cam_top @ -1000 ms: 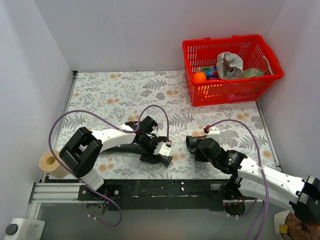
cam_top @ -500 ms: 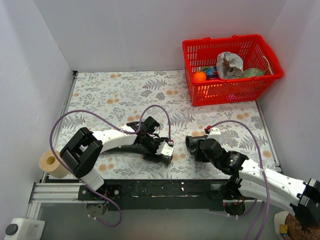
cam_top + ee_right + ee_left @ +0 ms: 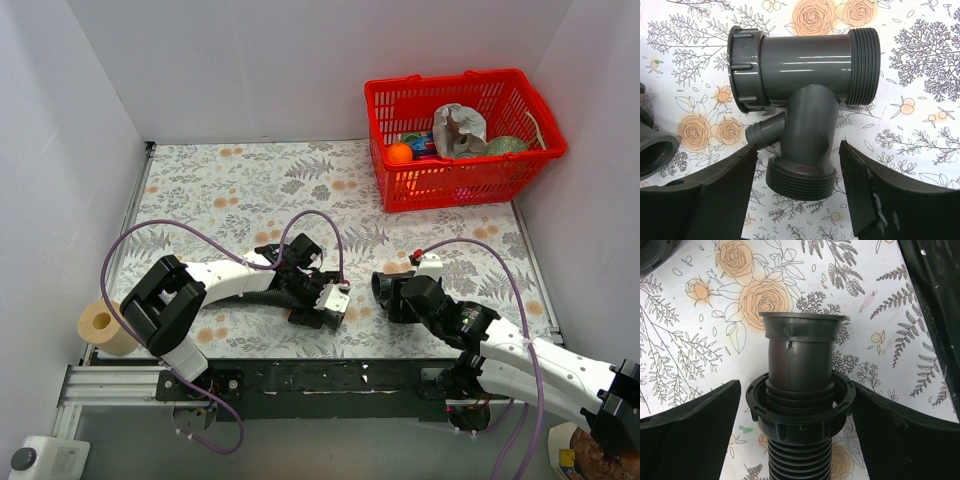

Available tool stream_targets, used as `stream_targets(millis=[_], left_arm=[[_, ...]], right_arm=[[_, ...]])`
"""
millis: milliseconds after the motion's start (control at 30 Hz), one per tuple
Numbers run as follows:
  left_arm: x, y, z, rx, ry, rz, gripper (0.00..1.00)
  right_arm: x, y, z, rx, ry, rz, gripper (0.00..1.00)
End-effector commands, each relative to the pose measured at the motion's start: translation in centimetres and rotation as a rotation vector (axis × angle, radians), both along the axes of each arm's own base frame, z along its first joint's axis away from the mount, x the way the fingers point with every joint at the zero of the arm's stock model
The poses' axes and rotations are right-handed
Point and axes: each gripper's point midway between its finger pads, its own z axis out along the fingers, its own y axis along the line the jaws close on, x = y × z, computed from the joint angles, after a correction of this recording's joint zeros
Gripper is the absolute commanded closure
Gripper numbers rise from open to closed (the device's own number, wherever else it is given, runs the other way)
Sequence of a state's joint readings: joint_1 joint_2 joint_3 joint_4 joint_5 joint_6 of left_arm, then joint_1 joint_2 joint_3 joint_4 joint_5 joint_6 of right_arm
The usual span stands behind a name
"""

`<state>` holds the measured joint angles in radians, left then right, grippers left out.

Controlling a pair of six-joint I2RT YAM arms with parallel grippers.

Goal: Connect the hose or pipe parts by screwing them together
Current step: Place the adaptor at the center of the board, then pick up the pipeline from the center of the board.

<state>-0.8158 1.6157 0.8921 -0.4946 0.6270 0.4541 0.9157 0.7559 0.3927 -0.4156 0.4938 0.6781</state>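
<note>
The black ribbed hose [image 3: 255, 298] lies on the flowered mat, running right into my left gripper [image 3: 328, 306]. In the left wrist view its collar nut [image 3: 801, 407] and smooth flared end [image 3: 801, 352] sit between my open fingers [image 3: 690, 427]. There is a gap on the left, and the right finger stands close against the nut. The dark grey T-shaped fitting [image 3: 805, 65] lies flat on the mat. Its threaded stem [image 3: 801, 177] points between the open fingers of my right gripper [image 3: 800, 200], with mat showing on both sides. In the top view the fitting [image 3: 383, 287] lies just right of the hose end.
A red basket [image 3: 520, 100] holding several small items stands at the back right. A pale roll [image 3: 103, 328] sits off the mat at the near left. White walls close in three sides. Purple cables [image 3: 140, 240] loop above both arms. A dark round opening [image 3: 652, 150] shows at the right wrist view's left edge.
My left gripper has shifted slightly right and away with the hose end. The right gripper has barely moved beside the fitting.
</note>
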Motion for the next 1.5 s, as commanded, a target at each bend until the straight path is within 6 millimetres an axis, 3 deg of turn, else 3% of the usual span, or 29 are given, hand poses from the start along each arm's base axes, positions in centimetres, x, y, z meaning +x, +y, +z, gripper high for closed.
stream_targets(millis=[0,267,500,733,833,1000,1067,1100,1233,1367,1467], left_arm=[[0.3,-0.3,1.2,-0.024,-0.027,0.017,0.08],[0.4,0.7,0.3,0.011,-0.043,0.047,0.09],[0.5,0.6,0.2,-0.005,-0.051,0.063,0.22],[0.3,-0.6,0.5,-0.043,-0.050,0.051,0.43],[0.3,-1.2,0.6,-0.057,-0.047,0.040,0.47],[0.5,-2.0,1.6,-0.079,-0.026,0.066,0.76],[1.4,-3.1,3.4,-0.118,-0.043,0.085,0.90],[1.7,-3.4,4.2,-0.131,-0.034,0.111,0.91],[3.9,-5.1,10.1,-0.258,-0.058,0.197,0.94],[6.8,-6.0,18.8,-0.444,-0.164,0.278,0.94],[8.0,-5.3,24.8,-0.571,-0.238,0.350,0.96]], right_arm=[[0.9,0.7,1.9,0.039,-0.043,-0.004,0.26],[0.9,0.7,2.2,0.048,-0.052,-0.002,0.26],[0.9,0.7,2.3,0.052,-0.055,-0.007,0.26],[0.7,0.6,1.9,0.053,-0.045,-0.006,0.26],[0.6,0.4,1.9,0.050,-0.043,-0.015,0.26],[0.8,-0.2,2.8,0.048,-0.073,-0.028,0.26],[1.0,-0.5,3.6,0.049,-0.094,-0.040,0.26],[1.0,-0.6,3.7,0.049,-0.098,-0.043,0.26],[1.2,-1.3,4.5,0.044,-0.121,-0.072,0.26],[1.4,-1.9,4.7,0.044,-0.133,-0.112,0.26],[1.6,-2.4,4.9,0.040,-0.144,-0.152,0.26]])
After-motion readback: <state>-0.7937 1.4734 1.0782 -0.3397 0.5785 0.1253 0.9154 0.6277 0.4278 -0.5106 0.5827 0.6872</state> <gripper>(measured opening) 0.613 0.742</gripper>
